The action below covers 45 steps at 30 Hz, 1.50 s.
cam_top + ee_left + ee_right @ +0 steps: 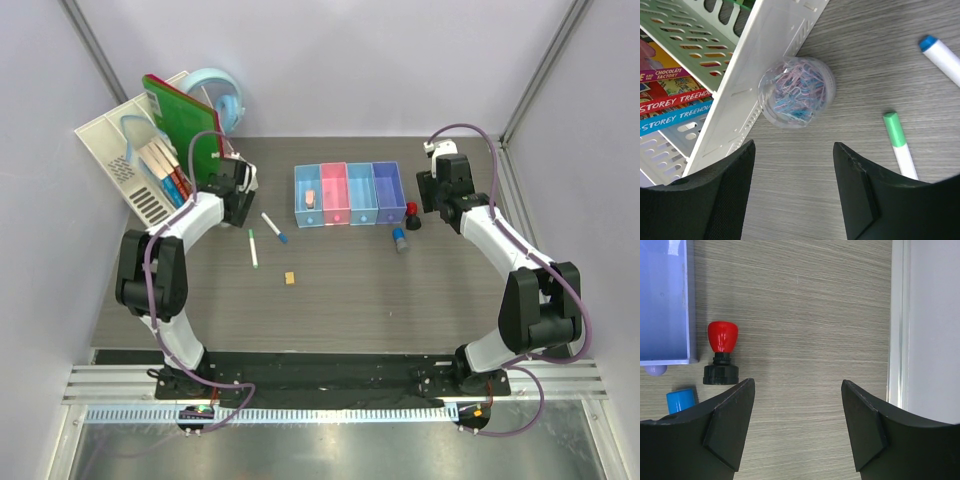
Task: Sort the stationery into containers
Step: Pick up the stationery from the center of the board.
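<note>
Left of the row of four joined plastic bins [350,224], the left gripper [792,162] hovers low, fingers spread, nothing between them. Dead ahead sits a clear round tub of coloured paper clips [796,92], hard against the white slotted organizer [765,60].

The thin white green-capped pen [900,145] lies loose on the gripper's bin side, long axis running near-to-far, cap at the far end. The left arm is much nearer.

Right of the bins, the right gripper [797,390] is spread and empty beside the red-and-black stamp [721,352].
</note>
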Tool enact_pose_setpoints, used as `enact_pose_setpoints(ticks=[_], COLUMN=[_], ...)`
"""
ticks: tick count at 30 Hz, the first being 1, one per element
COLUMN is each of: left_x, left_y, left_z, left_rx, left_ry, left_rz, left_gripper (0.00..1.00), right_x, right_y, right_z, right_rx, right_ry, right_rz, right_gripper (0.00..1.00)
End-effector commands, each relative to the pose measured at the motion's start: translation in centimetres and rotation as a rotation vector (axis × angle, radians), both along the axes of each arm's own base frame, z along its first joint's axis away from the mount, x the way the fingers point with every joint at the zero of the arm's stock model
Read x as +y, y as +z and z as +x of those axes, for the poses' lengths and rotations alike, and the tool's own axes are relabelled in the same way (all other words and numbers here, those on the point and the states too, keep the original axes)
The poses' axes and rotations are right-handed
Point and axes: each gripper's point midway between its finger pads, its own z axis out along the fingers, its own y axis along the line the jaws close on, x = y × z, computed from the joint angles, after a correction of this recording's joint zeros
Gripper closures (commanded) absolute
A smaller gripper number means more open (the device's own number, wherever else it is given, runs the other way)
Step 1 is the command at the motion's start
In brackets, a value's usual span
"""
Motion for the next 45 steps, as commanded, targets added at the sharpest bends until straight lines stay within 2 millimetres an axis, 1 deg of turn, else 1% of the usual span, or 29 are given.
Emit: enact_pose_setpoints(ticks=[1,2,8,12,19,28,32,36,40,42,43,45], left_x=[0.6,1.1,1.4,1.0,-0.4,-0.3,-0.6,-1.9,-2.3,-2.2,-2.8,-2.9], left_y=[0.2,0.0,-1.0,-1.1,-2.1,-3.0,-2.6,-2.2,-2.0,-2.0,-2.0,-2.2], left_z=[1.7,1.8,2.4,3.1,3.5,4.1,4.5,4.5,4.7,4.8,4.8,4.9], left_rx=[-0.035,-0.027,0.005,0.000,0.022,0.024,0.011,0.004,-0.004,-0.008,-0.006,-0.006], left_ry=[0.041,0.052,0.068,0.041,-0.028,-0.056,-0.091,-0.143,-0.169,-0.175,-0.197,-0.205], left_rz=[-0.030,-0.034,-0.100,-0.131,-0.197,-0.173,-0.185,-0.240,-0.254,-0.250,-0.277,-0.282], left_gripper=[0.36,0.36,0.35,0.35,0.35,0.35,0.31,0.24,0.23,0.20,0.19,0.18], right_x=[0.1,0.0,0.2,0.3,0.4,0.4,0.5,0.5,0.4,0.5,0.5,0.5], right_y=[1.5,1.5,1.6,1.5,1.5,1.4,1.2,1.2,1.2,1.2,1.2,1.1], right_z=[0.0,0.1,0.0,0.1,0.0,-0.1,0.0,-0.1,-0.1,-0.1,-0.1,-0.1], right_rx=[-0.045,-0.046,-0.046,-0.044,-0.040,-0.037,-0.030,-0.028,-0.029,-0.028,-0.027,-0.024], right_ry=[-0.005,-0.006,-0.003,-0.001,-0.001,-0.001,0.000,0.000,-0.003,0.002,0.001,0.001], right_rz=[0.024,0.024,0.029,0.035,0.042,0.046,0.047,0.047,0.047,0.051,0.052,0.052], right_gripper=[0.25,0.25,0.25,0.25,0.25,0.25,0.25,0.25,0.25,0.25,0.25,0.25])
